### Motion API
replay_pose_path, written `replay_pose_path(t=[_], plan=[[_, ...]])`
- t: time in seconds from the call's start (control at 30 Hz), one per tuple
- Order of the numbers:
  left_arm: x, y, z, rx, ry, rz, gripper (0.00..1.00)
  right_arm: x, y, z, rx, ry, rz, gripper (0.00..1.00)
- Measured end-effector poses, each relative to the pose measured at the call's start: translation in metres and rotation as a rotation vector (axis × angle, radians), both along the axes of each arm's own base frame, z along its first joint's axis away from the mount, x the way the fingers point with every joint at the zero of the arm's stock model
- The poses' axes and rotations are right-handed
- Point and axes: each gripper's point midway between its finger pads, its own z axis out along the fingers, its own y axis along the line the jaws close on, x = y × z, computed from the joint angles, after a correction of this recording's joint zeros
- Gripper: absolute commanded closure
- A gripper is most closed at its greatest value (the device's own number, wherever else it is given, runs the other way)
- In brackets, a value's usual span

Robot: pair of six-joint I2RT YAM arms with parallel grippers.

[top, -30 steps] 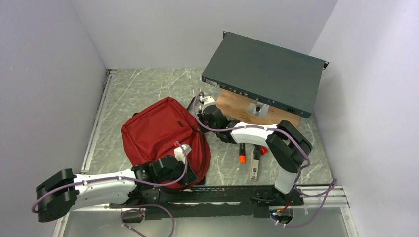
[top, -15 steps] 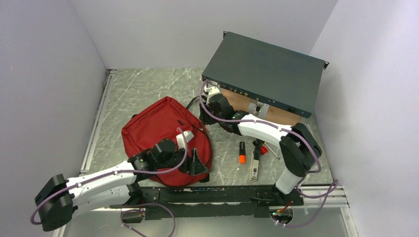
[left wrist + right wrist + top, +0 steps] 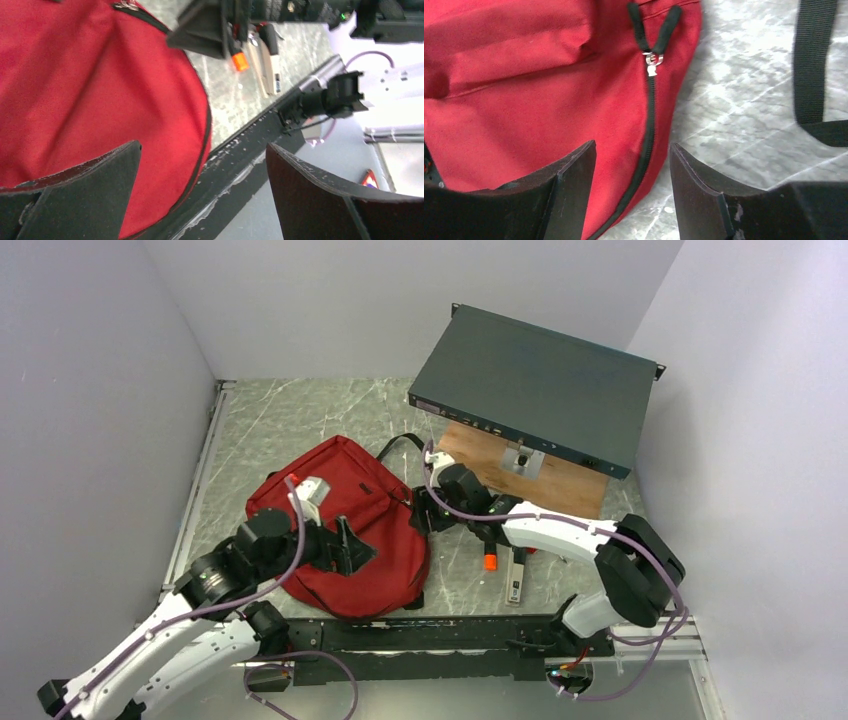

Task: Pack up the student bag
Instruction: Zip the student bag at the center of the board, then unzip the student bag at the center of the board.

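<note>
Student bag (image 3: 345, 525), beside front rail (image 3: 460, 626) (left half)

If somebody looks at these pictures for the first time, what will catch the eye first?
The dark red student bag lies left of centre in the top view. Behind it on the right, a large teal metal box rests over a wooden board. The right gripper hangs open over the bag's black zip.
</note>
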Motion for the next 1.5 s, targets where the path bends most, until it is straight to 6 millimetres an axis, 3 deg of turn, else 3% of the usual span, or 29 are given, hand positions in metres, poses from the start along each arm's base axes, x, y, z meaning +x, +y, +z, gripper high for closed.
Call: replay_pose_path(t=[0.13,0.3,0.47,0.53,0.7,0.77,0.83,1.0,1.2,1.33,1.5], plan=[[0.008,0.029,0.009,0.077,-0.031,0.124,0.00,-0.019,0.016,0.002,-0.012,-0.025,0.056,0.35],[0.018,0.061,-0.001,0.217,-0.024,0.256,0.00,-0.056,0.049,0.014,-0.005,-0.079,0.160,0.37],[0.041,0.081,-0.016,0.333,-0.003,0.357,0.00,-0.079,0.071,0.016,0.023,-0.089,0.216,0.70],[0.057,0.084,-0.024,0.353,0.034,0.382,0.02,-0.086,0.076,0.010,0.039,-0.077,0.224,0.78],[0.105,0.081,-0.040,0.299,0.110,0.407,0.14,-0.098,0.054,-0.028,0.007,-0.020,0.187,0.85],[0.121,0.073,-0.047,0.275,0.133,0.385,0.32,-0.099,0.040,-0.045,-0.028,-0.004,0.150,0.87],[0.135,0.061,-0.057,0.259,0.159,0.352,0.43,-0.098,0.031,-0.054,-0.048,-0.004,0.115,0.88],[0.166,0.040,-0.082,0.254,0.211,0.310,0.44,-0.089,0.023,-0.057,-0.041,-0.039,0.040,0.88],[0.185,0.028,-0.100,0.278,0.248,0.337,0.41,-0.086,0.021,-0.058,-0.016,-0.060,0.024,0.89],[0.205,0.021,-0.104,0.293,0.273,0.398,0.54,-0.086,0.022,-0.058,-0.017,-0.067,0.029,0.89],[0.216,0.015,-0.117,0.338,0.326,0.451,0.69,-0.085,0.023,-0.058,-0.018,-0.077,0.036,0.89]])
